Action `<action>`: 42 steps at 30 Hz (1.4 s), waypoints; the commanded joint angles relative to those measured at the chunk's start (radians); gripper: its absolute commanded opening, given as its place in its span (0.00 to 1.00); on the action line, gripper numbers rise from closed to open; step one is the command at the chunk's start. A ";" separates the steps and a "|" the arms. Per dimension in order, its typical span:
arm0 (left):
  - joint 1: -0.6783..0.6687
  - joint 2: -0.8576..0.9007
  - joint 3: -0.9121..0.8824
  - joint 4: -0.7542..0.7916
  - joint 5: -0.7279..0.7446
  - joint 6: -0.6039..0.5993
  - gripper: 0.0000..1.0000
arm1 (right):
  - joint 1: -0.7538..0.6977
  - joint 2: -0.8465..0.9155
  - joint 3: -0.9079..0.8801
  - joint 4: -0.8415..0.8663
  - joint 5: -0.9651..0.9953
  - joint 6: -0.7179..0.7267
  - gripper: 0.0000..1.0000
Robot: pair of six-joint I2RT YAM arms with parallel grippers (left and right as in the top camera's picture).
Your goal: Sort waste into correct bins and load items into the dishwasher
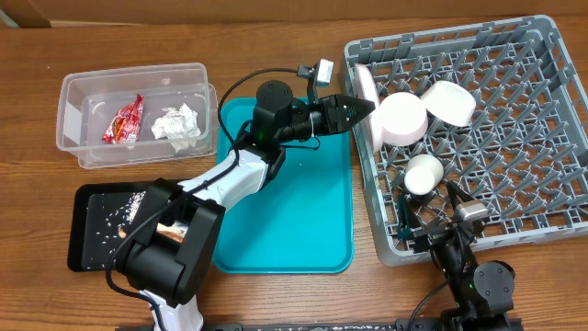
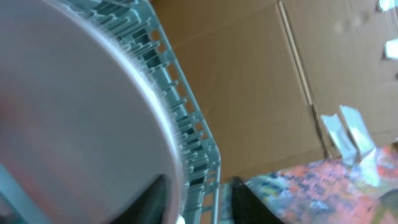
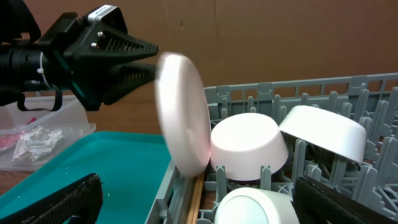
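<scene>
Left gripper (image 1: 364, 107): fingers letting go of the rim of the white round plate (image 3: 183, 118) — we see it standing on edge.
Plate position: at the left rim of the large grey plastic dish rack (image 1: 542, 138), just beside the pale pink round bowl (image 1: 402, 119).
Right gripper (image 1: 430, 202): fingers spread wide, holding nothing — near the small white cup (image 1: 424, 173).
Clear rectangular plastic tub (image 1: 73, 92): holds the red snack wrapper (image 1: 122, 119) and the crumpled white napkin (image 1: 176, 122).
Shallow black rectangular tray (image 1: 92, 248): we note pale scraps inside.
</scene>
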 commanded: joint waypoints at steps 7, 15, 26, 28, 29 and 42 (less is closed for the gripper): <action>0.024 -0.022 0.003 -0.039 0.063 0.075 1.00 | -0.003 -0.010 -0.010 0.006 -0.001 0.005 1.00; 0.085 -0.292 0.048 -0.680 -0.068 0.420 1.00 | -0.003 -0.010 -0.010 0.006 -0.001 0.005 1.00; 0.040 -0.790 0.337 -1.822 -0.695 0.779 1.00 | -0.003 -0.010 -0.010 0.006 -0.001 0.005 1.00; 0.040 -0.861 0.354 -1.890 -0.746 0.787 1.00 | -0.003 -0.010 -0.010 0.006 -0.001 0.005 1.00; 0.040 -0.896 0.357 -1.908 -0.758 0.786 1.00 | -0.003 -0.010 -0.010 0.006 -0.001 0.005 1.00; 0.040 -1.131 0.335 -2.074 -0.900 0.882 1.00 | -0.003 -0.010 -0.010 0.006 -0.001 0.005 1.00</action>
